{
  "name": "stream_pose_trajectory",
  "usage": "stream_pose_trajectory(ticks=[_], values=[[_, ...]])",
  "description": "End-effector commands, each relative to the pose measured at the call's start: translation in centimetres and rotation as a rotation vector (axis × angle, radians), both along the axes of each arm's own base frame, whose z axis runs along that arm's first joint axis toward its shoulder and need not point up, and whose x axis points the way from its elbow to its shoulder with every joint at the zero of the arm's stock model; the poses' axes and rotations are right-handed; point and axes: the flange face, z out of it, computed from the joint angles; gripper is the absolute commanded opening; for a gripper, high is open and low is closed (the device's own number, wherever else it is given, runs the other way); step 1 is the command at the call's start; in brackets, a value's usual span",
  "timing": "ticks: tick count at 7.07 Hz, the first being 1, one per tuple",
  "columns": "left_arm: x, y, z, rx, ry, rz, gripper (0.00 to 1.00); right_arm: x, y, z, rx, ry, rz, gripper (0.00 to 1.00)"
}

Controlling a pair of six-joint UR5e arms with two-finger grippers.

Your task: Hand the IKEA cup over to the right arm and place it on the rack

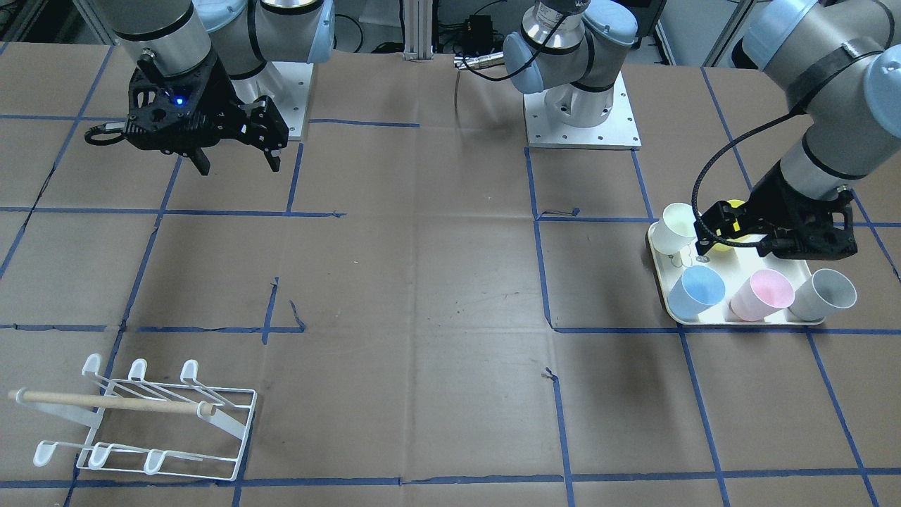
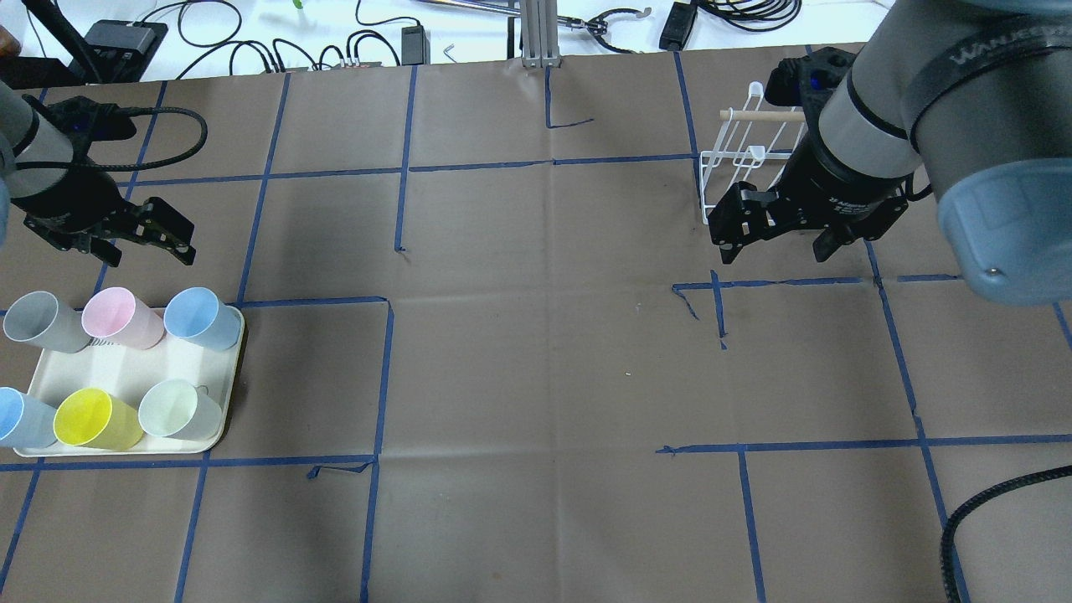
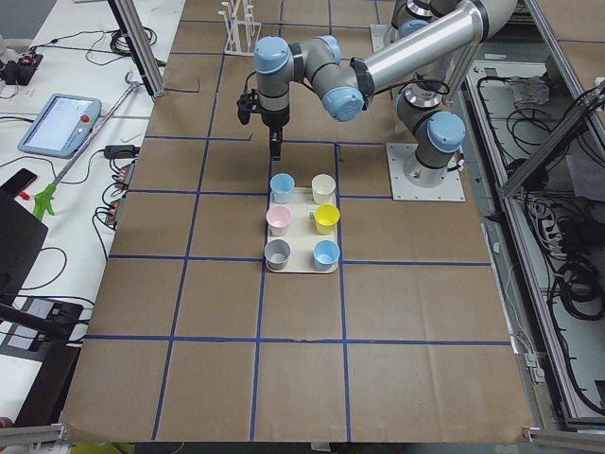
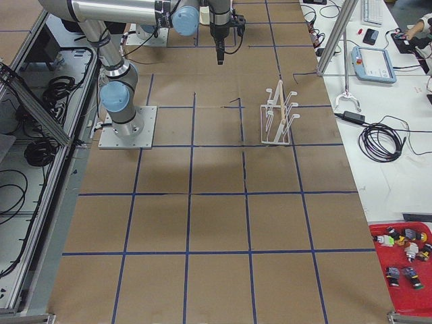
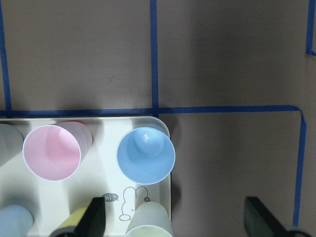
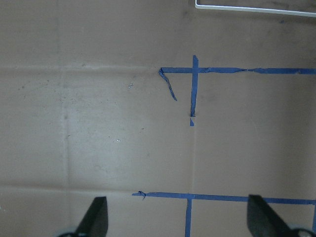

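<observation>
Several IKEA cups stand on a cream tray [image 2: 126, 373]: grey [image 2: 33, 322], pink [image 2: 117, 316], blue [image 2: 201, 316], light blue [image 2: 17, 419], yellow [image 2: 92, 419] and pale white [image 2: 176, 410]. My left gripper [image 2: 142, 243] hangs open just beyond the tray's far edge and holds nothing. Its wrist view looks down on the blue cup [image 5: 145, 155] and pink cup [image 5: 52, 152]. My right gripper [image 2: 775, 251] hovers open and empty over bare table, just in front of the white wire rack [image 2: 741, 159]. The rack [image 1: 162, 422] carries no cup.
Brown cardboard with blue tape lines covers the table [image 2: 536, 377]. Both arm bases [image 1: 581, 120] stand on plates at the robot's side. Cables and a pendant [image 4: 374, 64] lie on the white bench beyond the rack. A red bin [image 4: 405, 260] sits at the bench's near end.
</observation>
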Motion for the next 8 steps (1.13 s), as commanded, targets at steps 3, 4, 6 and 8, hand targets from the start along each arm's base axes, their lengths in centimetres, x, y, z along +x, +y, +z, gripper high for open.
stream_pose_trajectory(ticks=[3,4,6,8], values=[[-0.3,0.8,-8.2,-0.030,-0.006,0.001,0.99,0.0,0.0,0.0,0.000,0.001,0.000,1.00],[-0.2,0.6,-9.6,-0.012,0.002,0.002,0.99,0.0,0.0,-0.1,0.001,0.004,0.000,1.00],[-0.1,0.7,-12.7,0.046,0.019,-0.003,0.99,0.0,0.0,0.0,0.000,0.000,0.000,1.00],[0.0,0.9,-13.1,0.057,0.020,-0.002,0.99,0.0,0.0,-0.2,0.003,-0.004,-0.003,1.00]])
